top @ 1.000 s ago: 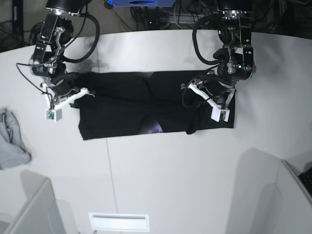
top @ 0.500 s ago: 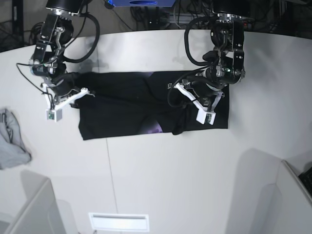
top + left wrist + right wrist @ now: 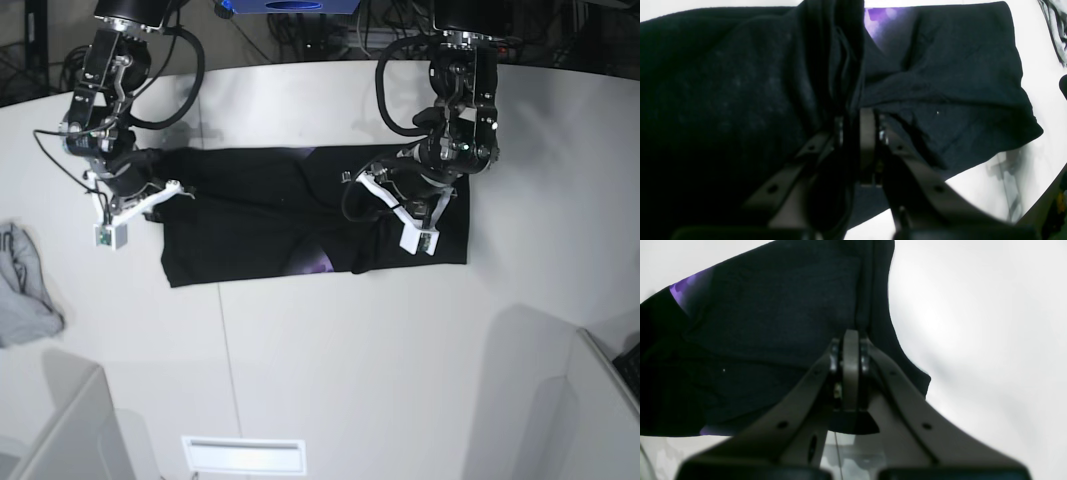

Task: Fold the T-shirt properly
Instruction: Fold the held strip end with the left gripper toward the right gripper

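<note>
Two arms, one T-shirt, one table, three views.

Base view
T-shirt (image 3: 250, 215): black, spread flat across the table (image 3: 330, 360) between the two grippers; a small purple patch shows at its near edge, another at the far edge.
Left gripper (image 3: 385, 205): low over the shirt's end on the view's right; a bunch of cloth rises at its fingers and a fold hangs down just in front of them.
Right gripper (image 3: 165, 190): at the shirt's other end, fingers at the corner of the cloth.
Grey cloth (image 3: 25, 290): crumpled at the table's edge, well apart from both grippers and the shirt.

Left wrist view
Left gripper (image 3: 857, 116): jaws pressed together on a thick vertical ridge of black shirt (image 3: 940, 83) fabric that runs up and away from the fingertips.
Shirt beyond the fingers: flat and creased, with a purple patch just past the top of the ridge.
Table (image 3: 1043, 66): white, bare to the right of the fingers.
Grey cloth (image 3: 1055, 26): a sliver at the upper right corner.

Right wrist view
Right gripper (image 3: 850, 340): fingers clenched flat against each other, pinching a narrow fold at the shirt's (image 3: 773, 323) edge.
Shirt: extends left of and beyond the fingers; purple shows at the far left corner.
Table (image 3: 973, 323): white, to the right of the fingers.
</note>
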Available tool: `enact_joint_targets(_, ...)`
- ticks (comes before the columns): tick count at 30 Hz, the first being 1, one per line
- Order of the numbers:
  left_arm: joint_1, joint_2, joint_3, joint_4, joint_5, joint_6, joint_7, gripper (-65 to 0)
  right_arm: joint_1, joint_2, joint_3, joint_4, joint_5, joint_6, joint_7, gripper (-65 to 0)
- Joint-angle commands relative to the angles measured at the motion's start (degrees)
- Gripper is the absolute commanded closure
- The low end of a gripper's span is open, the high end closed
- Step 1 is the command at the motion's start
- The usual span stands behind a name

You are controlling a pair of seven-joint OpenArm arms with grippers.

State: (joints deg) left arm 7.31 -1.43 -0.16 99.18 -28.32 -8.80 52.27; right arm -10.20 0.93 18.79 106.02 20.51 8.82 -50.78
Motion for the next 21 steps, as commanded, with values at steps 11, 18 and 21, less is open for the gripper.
enact_joint_targets(11, -0.76, 0.42, 0.03, 1.0, -1.0, -0.21, -1.06, -29.5, 0.66, 0.35, 0.25, 0.84, 0.37, 0.1, 1.07, 0.0)
enact_joint_targets(18, -2.43, 3.94, 1.7, 0.91, -1.0, -0.39, -0.71, -50.0, 0.66, 0.35, 0.25, 0.84, 0.37, 0.1, 0.98, 0.0)
enact_joint_targets(21, -2.78, 3.85, 4.6, 1.35, -1.0, -0.39, -0.71, -48.9, 0.66, 0.35, 0.25, 0.84, 0.37, 0.1, 0.98, 0.0)
